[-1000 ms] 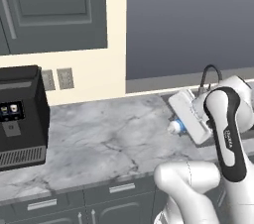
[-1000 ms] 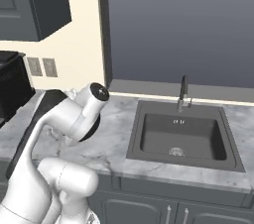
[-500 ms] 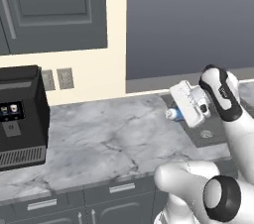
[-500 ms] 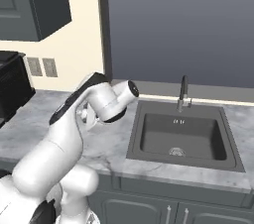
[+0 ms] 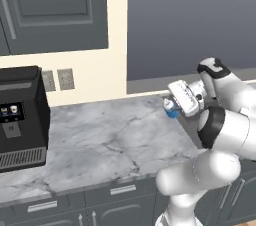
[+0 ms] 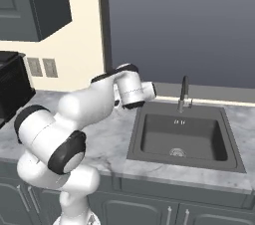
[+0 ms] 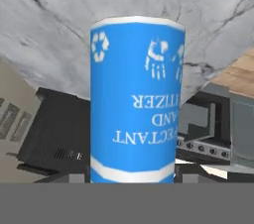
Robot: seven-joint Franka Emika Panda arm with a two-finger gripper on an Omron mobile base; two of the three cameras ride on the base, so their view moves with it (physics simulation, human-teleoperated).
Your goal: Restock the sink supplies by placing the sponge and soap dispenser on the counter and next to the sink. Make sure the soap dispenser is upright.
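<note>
Holding soap dispenser [image 5: 171, 108] clamped in pincer [image 5: 176, 104] | above counter [image 5: 100, 145] | coffee machine [image 5: 20, 117] well apart | sink [image 6: 185, 138] beside

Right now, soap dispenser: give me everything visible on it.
The soap dispenser shows a glossy blue cylindrical body with white print: a recycling symbol, hand icons and lettering that reads upside down in the hand view. The gripper is shut on it, carrying it off the counter, near the sink. Its pump top is visible in the left base view.
</note>
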